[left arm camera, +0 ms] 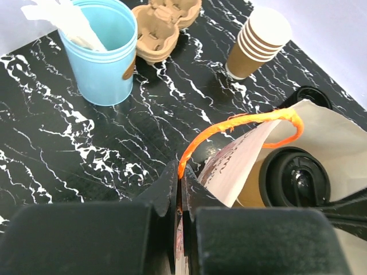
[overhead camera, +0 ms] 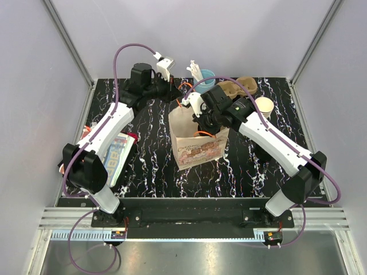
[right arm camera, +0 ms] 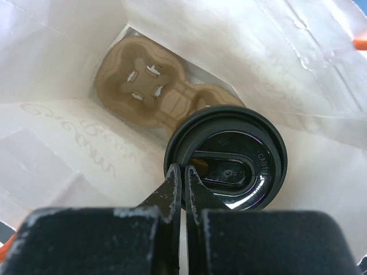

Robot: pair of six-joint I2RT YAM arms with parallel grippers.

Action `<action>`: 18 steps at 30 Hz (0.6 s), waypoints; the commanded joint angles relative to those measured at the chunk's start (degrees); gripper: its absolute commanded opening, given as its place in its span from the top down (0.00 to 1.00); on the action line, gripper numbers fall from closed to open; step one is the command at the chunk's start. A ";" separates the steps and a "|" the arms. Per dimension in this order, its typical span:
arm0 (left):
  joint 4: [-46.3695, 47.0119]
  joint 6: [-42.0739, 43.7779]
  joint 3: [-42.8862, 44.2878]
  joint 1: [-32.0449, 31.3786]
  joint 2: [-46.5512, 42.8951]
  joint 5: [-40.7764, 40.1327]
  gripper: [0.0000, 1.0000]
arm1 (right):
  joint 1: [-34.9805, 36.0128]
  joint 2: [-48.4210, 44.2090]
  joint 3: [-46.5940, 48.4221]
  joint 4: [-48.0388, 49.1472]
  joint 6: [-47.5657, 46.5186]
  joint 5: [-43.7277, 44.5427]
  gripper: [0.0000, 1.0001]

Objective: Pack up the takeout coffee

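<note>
takeout coffee (right arm camera: 229, 160) in bag (right arm camera: 258, 51), carrier (right arm camera: 143, 89) inside too

The left arm (overhead camera: 109, 132) and right arm (overhead camera: 269, 137) are built alike: smooth white links between chunky black joint housings, on black bases bolted to a black plate (overhead camera: 189, 216). A purple cable (overhead camera: 116, 69) loops along each. A small white camera block (overhead camera: 165, 66) sits at each wrist. The left claw (left arm camera: 179, 172) and right claw (right arm camera: 182, 172) have matte black, tapering fingers with scuffed pale edges.
</note>
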 commanded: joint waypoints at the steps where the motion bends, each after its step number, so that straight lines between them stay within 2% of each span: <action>1: 1.94 -0.85 2.26 -0.33 0.18 -3.70 1.00 | 0.38 0.95 0.18 0.38 -0.93 1.66 1.00; 18: 2.38 -0.76 1.65 -0.59 -0.43 -4.14 1.00 | -0.76 4.73 1.32 0.38 -0.93 1.75 1.00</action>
